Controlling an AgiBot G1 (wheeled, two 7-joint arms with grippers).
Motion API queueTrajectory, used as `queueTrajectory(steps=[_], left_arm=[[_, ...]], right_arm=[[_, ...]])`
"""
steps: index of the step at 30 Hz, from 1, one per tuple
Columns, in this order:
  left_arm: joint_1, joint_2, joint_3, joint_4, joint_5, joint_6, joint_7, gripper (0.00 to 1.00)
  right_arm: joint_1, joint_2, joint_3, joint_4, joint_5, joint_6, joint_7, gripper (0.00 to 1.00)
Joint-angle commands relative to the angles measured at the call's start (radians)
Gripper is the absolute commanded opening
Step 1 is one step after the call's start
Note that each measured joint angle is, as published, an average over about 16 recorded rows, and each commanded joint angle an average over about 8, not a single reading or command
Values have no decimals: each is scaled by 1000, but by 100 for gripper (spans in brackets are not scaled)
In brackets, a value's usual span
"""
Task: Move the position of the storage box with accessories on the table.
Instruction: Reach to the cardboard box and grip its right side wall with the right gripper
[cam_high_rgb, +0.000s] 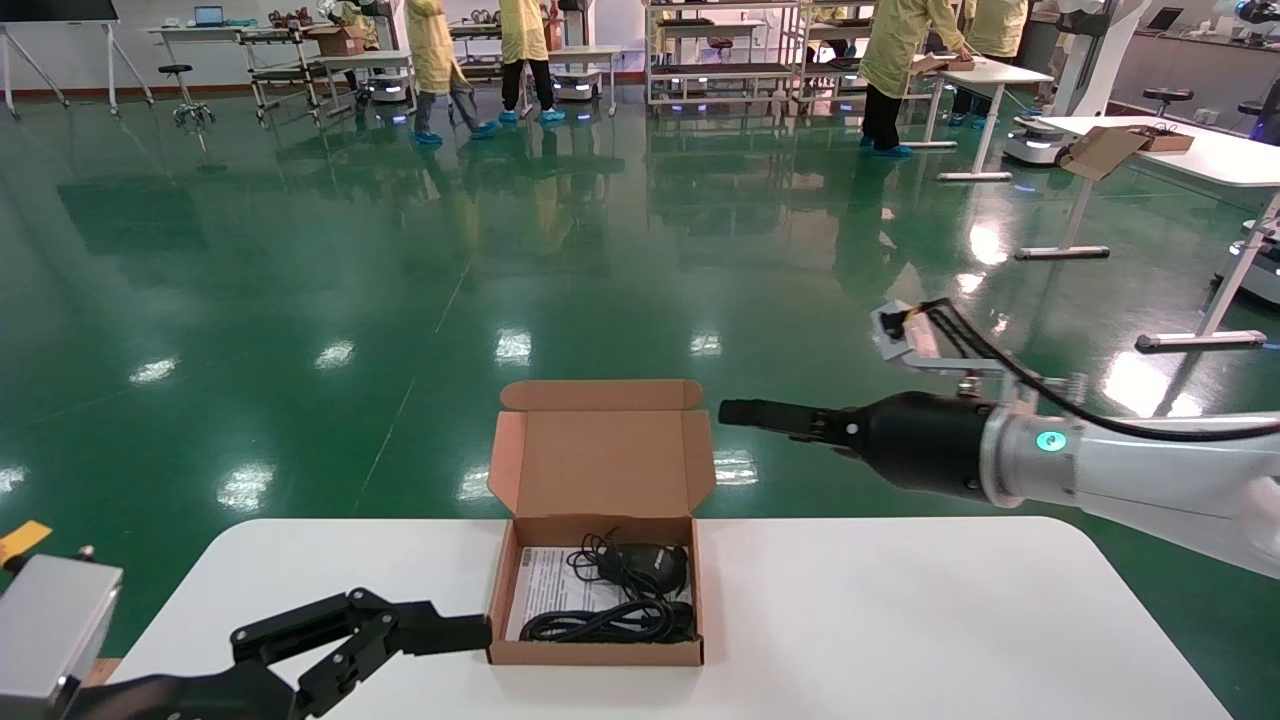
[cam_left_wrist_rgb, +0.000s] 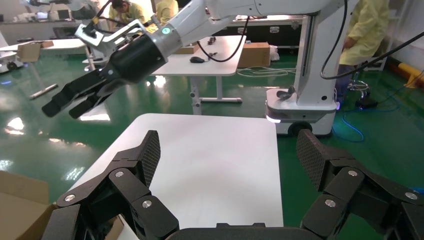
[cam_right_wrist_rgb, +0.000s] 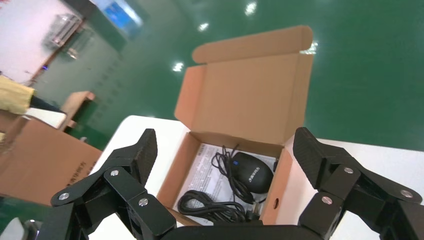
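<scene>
Your head and right wrist views show the mouse (cam_right_wrist_rgb: 252, 171) inside the storage box (cam_high_rgb: 597, 648). Left pincer (cam_high_rgb: 455, 633) spread, raised high to its left, bare table beyond; right pincer (cam_high_rgb: 745, 412) spread above.

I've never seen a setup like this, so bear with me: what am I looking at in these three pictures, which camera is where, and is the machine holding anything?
It is a two-armed robot. One picture comes from its head, looking down at a white table; the others come from cameras on each wrist. On the table sits an open cardboard storage box with its lid up, holding a black mouse-like device with coiled cable and a printed sheet. The left gripper, open, is raised high, left of the box. The right gripper, also open, hangs in the air beside the raised lid. Neither holds anything.
</scene>
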Motion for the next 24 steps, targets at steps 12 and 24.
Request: queueTrajectory(steps=[12, 24], left_arm=[[0, 0, 0, 0, 0, 0, 0, 100], [0, 0, 0, 0, 0, 0, 0, 100]], right_arm=[[-20, -102, -86, -20, -137, 95, 162, 100], [-115, -110, -149, 153, -220, 165, 325, 100]])
